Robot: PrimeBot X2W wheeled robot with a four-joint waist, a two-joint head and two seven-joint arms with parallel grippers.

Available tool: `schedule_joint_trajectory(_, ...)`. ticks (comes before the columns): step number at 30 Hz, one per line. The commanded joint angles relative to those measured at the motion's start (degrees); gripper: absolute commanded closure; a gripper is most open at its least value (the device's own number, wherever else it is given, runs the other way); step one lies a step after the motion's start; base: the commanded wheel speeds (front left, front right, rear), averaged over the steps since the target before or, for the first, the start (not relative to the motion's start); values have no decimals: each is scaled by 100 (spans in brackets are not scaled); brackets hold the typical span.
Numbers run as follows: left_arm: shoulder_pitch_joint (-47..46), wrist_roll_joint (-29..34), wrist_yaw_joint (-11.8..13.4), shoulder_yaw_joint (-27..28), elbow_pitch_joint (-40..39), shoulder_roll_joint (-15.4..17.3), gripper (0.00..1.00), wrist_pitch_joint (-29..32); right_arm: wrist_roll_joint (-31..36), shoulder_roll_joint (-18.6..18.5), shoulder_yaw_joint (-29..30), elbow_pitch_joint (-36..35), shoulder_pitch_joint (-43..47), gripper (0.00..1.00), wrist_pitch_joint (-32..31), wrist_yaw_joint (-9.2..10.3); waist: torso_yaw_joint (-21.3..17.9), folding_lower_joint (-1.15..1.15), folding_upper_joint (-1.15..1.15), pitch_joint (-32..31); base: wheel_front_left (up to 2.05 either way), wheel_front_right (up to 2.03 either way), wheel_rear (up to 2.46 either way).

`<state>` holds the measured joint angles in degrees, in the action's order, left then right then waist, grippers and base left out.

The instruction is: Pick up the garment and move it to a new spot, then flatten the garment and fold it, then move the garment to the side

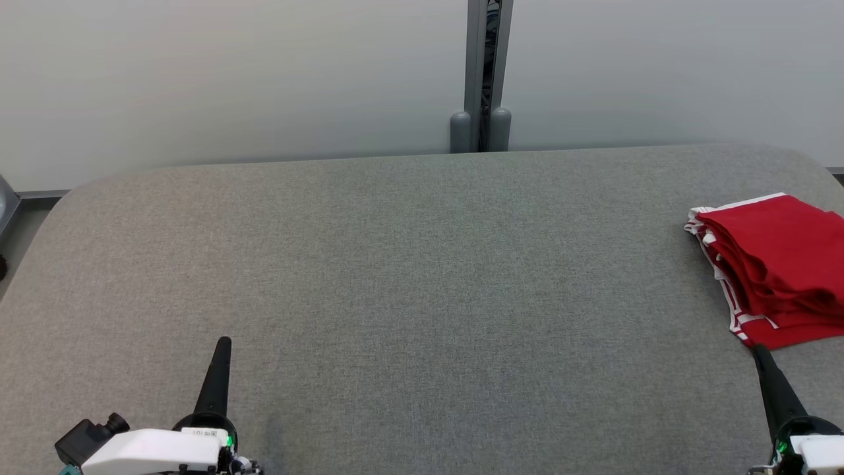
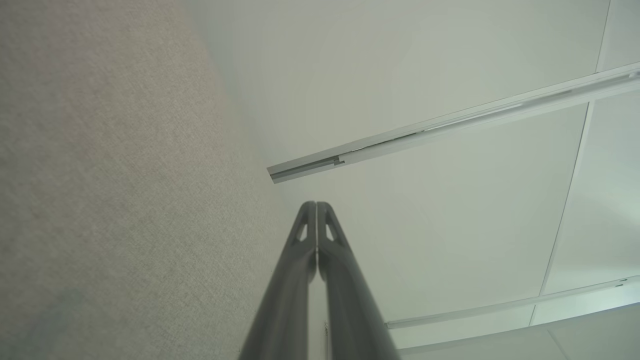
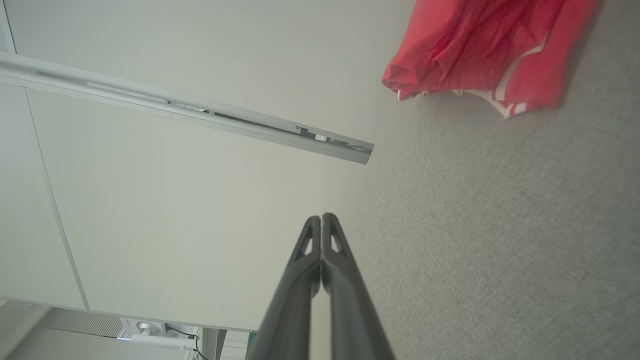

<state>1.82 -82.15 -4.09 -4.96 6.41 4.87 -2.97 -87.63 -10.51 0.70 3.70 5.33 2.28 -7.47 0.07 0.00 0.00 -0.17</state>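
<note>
A red garment (image 1: 775,267) with white trim lies folded in a compact stack at the table's right edge; the right wrist view catches it as a red bundle (image 3: 480,47) at the top. My right gripper (image 1: 759,353) rests at the lower right, its tip just short of the garment's near corner, fingers pressed together and holding nothing (image 3: 321,220). At the lower left my left gripper (image 1: 223,343) stands over bare cloth, far from the garment, its two fingers likewise shut with nothing between them (image 2: 316,206).
The grey fabric-covered table (image 1: 409,277) spans the head view with rounded far corners. Behind it rises a pale wall with a vertical grey post (image 1: 486,79). Floor shows past the table's left edge (image 1: 20,231).
</note>
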Motion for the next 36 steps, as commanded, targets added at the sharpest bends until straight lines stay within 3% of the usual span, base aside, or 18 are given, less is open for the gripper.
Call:
schedule_joint_trajectory(1, -148, -124, -50, 33, -44, 46, 100, 34, -148, -60, 29, -57, -42, 100, -60, -4, 0, 0, 0, 1, 0, 0, 0)
schedule_joint_trajectory(31, -262, -1372, -205, 126, -68, 72, 100, 265, -1560, -211, 151, -99, -33, 100, -287, -4, -7, 0, 0, 16, 0, 0, 0)
schedule_joint_trajectory(36, -250, -1348, -204, 129, -66, 65, 100, 272, -1522, -208, 146, -98, -33, 100, -278, -4, -7, 0, 0, 16, 0, 0, 0)
